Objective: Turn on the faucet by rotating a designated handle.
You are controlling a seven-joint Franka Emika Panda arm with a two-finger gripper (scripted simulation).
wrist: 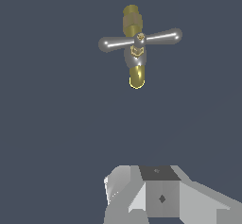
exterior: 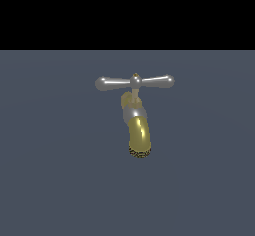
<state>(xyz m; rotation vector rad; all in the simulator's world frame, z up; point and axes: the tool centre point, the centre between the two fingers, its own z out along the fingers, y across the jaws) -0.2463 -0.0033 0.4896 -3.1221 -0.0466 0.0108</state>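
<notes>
Silver-grey crossbar handle (exterior: 135,81) sits atop the gold-spouted faucet (exterior: 139,136), well apart from the grey blocky gripper (wrist: 142,194), finger state indeterminable; approaching off-line risks nudging the spout, not a handle arm.

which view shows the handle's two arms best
The wrist view: it looks down on the handle, showing both arms, their knobs and the centre cap clear of the faucet. The exterior view shows the handle side-on, as a bar.
</notes>
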